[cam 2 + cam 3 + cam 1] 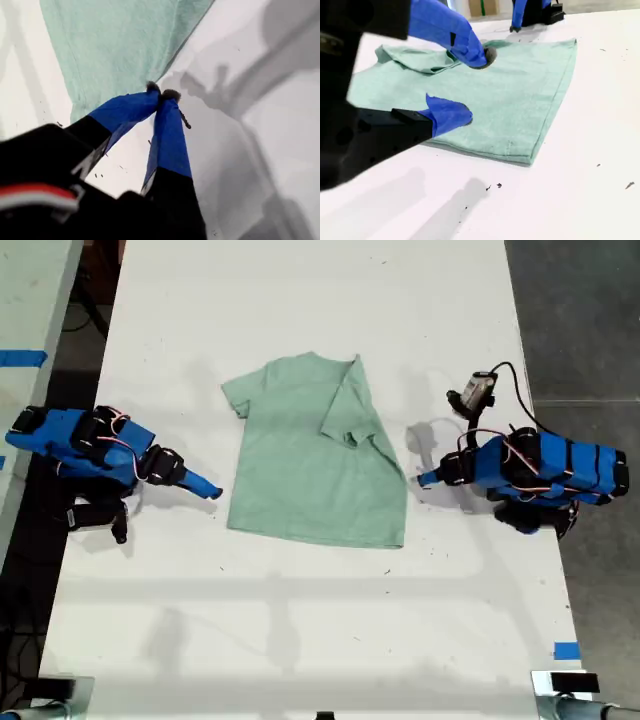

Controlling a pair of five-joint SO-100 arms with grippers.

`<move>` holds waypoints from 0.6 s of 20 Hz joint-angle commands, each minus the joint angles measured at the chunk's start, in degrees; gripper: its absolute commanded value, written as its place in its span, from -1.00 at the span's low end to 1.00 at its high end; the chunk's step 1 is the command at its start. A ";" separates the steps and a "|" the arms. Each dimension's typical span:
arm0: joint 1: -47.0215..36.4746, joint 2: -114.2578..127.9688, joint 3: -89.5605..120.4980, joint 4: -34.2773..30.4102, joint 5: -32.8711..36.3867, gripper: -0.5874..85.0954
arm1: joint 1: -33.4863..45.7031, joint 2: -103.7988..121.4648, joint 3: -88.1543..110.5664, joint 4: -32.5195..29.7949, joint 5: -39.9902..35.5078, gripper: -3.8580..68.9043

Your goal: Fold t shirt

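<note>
The t shirt [315, 455] lies half folded on the worktop [300, 620]. My first gripper [161, 93] has its fingers together; my second gripper [470, 85] has its fingers apart.

Long white table [320, 630] carrying a pale mint-green t shirt [300, 465] spread flat at its middle, one sleeve side folded inward, with blue tape scraps [566, 650] near the table edge beyond the shirt's hem.
</note>
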 commanded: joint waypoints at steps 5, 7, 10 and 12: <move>0.62 0.26 0.35 -1.23 0.53 -0.64 | -0.70 0.97 2.99 -0.35 0.35 -0.86; 0.62 0.26 0.35 -1.23 0.53 -0.64 | -0.53 0.97 3.08 -0.26 0.79 -0.86; 0.62 0.26 0.35 -1.23 0.53 -0.64 | -0.44 0.97 3.08 -0.18 1.05 -0.86; 0.62 0.26 0.35 -1.23 0.53 -0.64 | -0.44 0.97 3.08 -0.09 1.05 -0.86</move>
